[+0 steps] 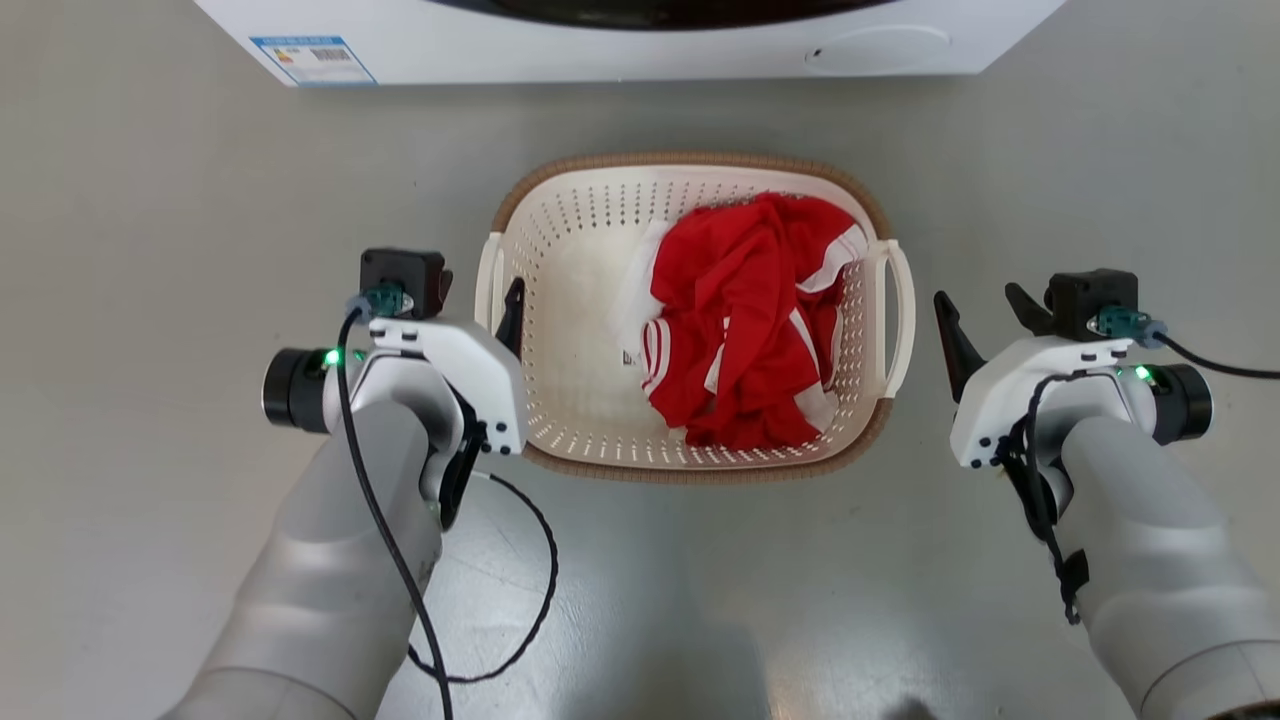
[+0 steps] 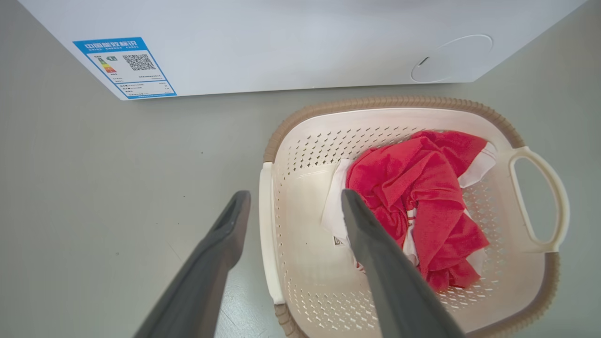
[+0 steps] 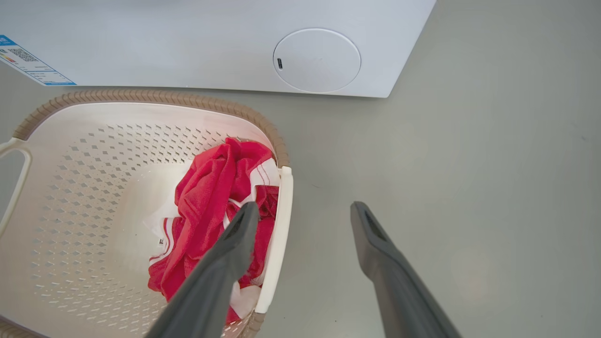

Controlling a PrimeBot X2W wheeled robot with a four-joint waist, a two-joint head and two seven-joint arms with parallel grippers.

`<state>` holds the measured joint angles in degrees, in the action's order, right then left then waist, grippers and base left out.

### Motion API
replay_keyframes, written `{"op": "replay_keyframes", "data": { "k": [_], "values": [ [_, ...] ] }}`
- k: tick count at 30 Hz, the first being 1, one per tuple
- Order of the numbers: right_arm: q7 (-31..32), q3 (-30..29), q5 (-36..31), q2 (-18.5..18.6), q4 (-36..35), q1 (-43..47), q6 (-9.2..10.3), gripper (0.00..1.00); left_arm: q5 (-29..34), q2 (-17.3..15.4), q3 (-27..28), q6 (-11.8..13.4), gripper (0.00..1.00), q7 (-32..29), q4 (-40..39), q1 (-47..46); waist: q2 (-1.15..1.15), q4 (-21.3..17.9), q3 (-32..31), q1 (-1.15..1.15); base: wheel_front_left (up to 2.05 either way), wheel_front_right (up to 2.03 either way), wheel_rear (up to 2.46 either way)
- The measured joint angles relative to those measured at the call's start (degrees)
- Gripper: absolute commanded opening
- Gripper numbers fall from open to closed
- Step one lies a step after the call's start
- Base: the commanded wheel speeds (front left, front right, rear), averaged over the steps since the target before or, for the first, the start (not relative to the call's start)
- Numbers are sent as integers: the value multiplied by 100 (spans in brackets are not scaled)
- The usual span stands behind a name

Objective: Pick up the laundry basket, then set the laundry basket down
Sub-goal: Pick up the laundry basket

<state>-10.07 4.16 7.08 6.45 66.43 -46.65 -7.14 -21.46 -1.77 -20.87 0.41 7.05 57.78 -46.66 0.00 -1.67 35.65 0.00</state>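
A pale grey floor (image 1: 150, 300) runs up to the white front of a washing machine (image 1: 600, 50), which carries a blue-edged label (image 1: 312, 58) near its lower left corner. The laundry basket (image 1: 690, 160) stands on the floor just in front of the machine, between the two arms, with a strip of bare floor between them. Its cream walls are full of small holes and its rim is brown and woven-looking. A crumpled red garment (image 1: 740, 320) with white stripes lies inside, heaped toward the basket's right side, and the pale bottom shows bare on the left. The left tool (image 2: 295, 193) is released, its two dark fingers spread wide and holding nothing. In the left wrist view the basket's left handle (image 2: 267, 234) lies between them, one finger over the floor and the other over the inside of the basket; whether either touches the plastic cannot be told. The right tool (image 3: 305, 205) is likewise released and empty. In the head view it sits just beside the right handle (image 1: 900, 310) with a gap of floor between them, though the right wrist view shows that handle between its fingers. A thin black cable (image 1: 540, 590) loops down from the left wrist.
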Motion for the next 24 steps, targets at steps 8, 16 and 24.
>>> {"op": "replay_keyframes", "data": {
  "k": [8,16,24],
  "values": [
    [74,296,220,63,339,-326,0,100,-237,7,-368,-1,100,8,379,-402,0,37,315,0,0,0,0],
    [55,546,483,158,471,-488,0,100,-463,8,-715,0,100,62,600,-628,0,64,558,0,0,0,0],
    [40,838,727,170,488,-570,0,100,-775,8,-1045,62,100,78,690,-804,0,114,808,0,0,0,0]
  ]
}}
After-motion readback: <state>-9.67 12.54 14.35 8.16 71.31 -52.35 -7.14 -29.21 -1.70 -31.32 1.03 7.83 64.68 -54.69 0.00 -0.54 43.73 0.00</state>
